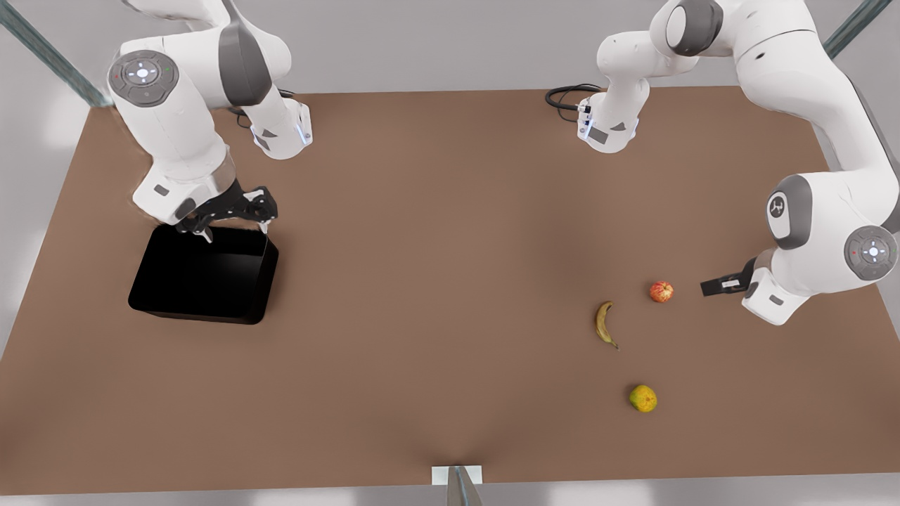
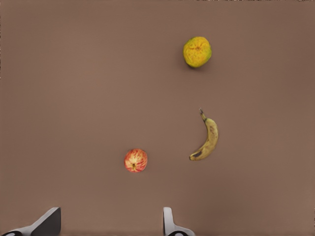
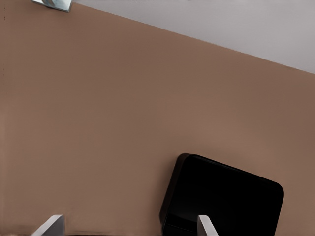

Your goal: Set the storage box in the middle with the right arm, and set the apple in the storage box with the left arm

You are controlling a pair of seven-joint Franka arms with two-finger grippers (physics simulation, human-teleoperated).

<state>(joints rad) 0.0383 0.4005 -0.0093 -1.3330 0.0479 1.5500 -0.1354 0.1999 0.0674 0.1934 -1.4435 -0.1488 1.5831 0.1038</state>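
Right pincer spread wide over storage box rim, left pincer agape beside apple

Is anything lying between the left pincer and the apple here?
Nothing visible does. The left pincer, open, hangs beside the apple with only bare table between them. The banana and the yellow-green fruit lie beyond the apple, off that line. The right pincer is at the storage box rim, open.

I'm running a simulated test bench — a bare brown table, plain grey walls, two bolted-down arms, metal frame struts at the corners.
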